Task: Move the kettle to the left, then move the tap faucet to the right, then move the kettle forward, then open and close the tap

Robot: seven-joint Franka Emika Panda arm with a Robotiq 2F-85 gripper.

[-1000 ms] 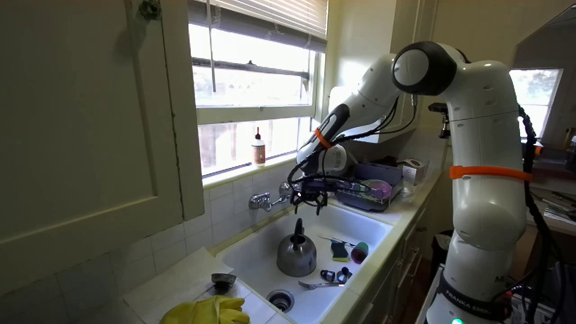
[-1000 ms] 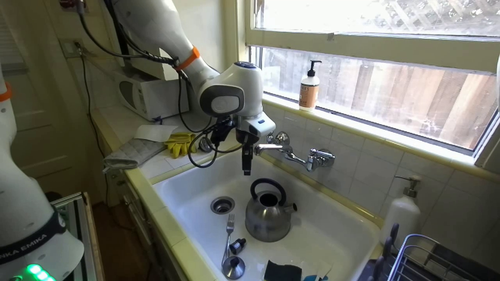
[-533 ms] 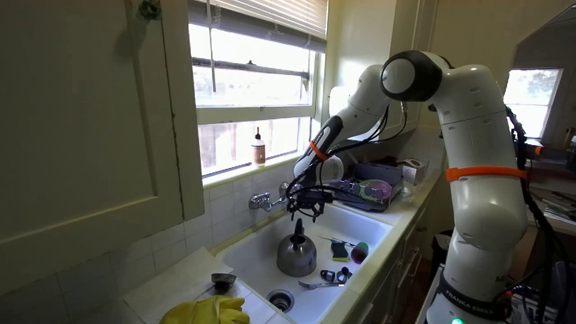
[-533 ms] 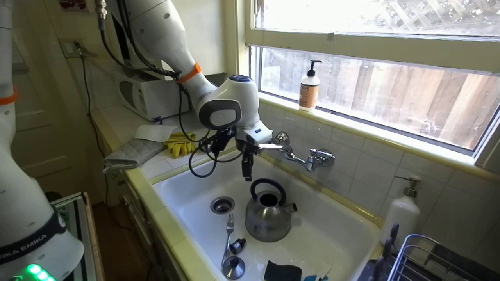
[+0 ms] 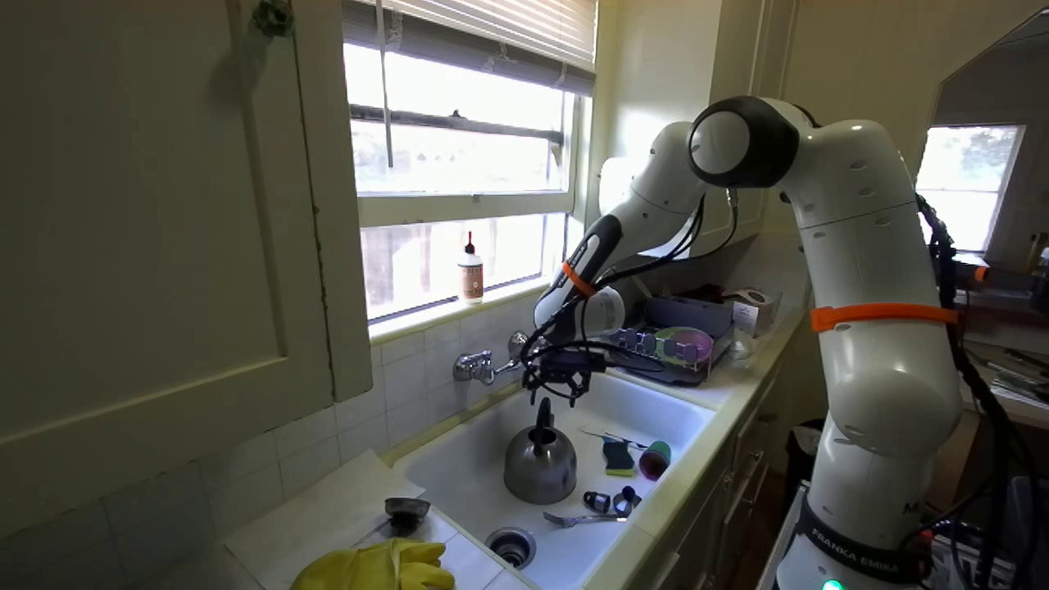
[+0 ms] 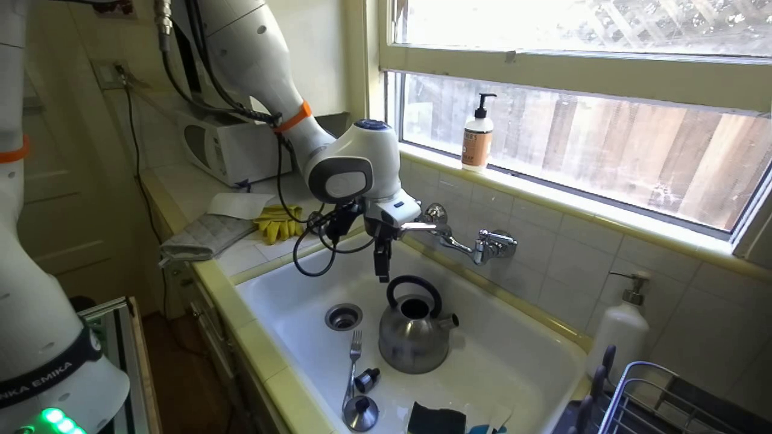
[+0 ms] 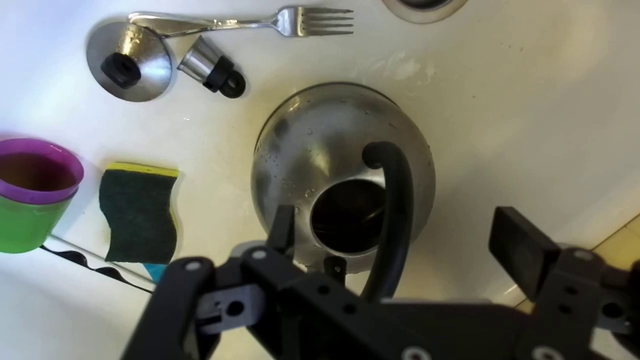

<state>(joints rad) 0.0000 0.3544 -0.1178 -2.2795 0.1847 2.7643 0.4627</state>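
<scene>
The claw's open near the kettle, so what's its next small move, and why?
Probably lower the claw slightly: the wrist view shows the kettle's handle between its spread fingers, touching neither, while in an exterior view the fingertips seem only about level with the handle's top.

Smooth, satin-sheened metal for kettle (image 7: 325,145), low-sheen plastic look for its handle (image 7: 398,205), mirror-bright chrome for tap faucet (image 6: 461,247), polished metal for fork (image 7: 287,21), rough matt facing for sponge (image 7: 140,217), smooth plastic for cups (image 7: 32,222), quilted cloth for mat (image 6: 208,236).

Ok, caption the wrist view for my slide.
Framed between the tips of an open black gripper: the dark arched handle of a squat steel kettle in a white sink.
</scene>
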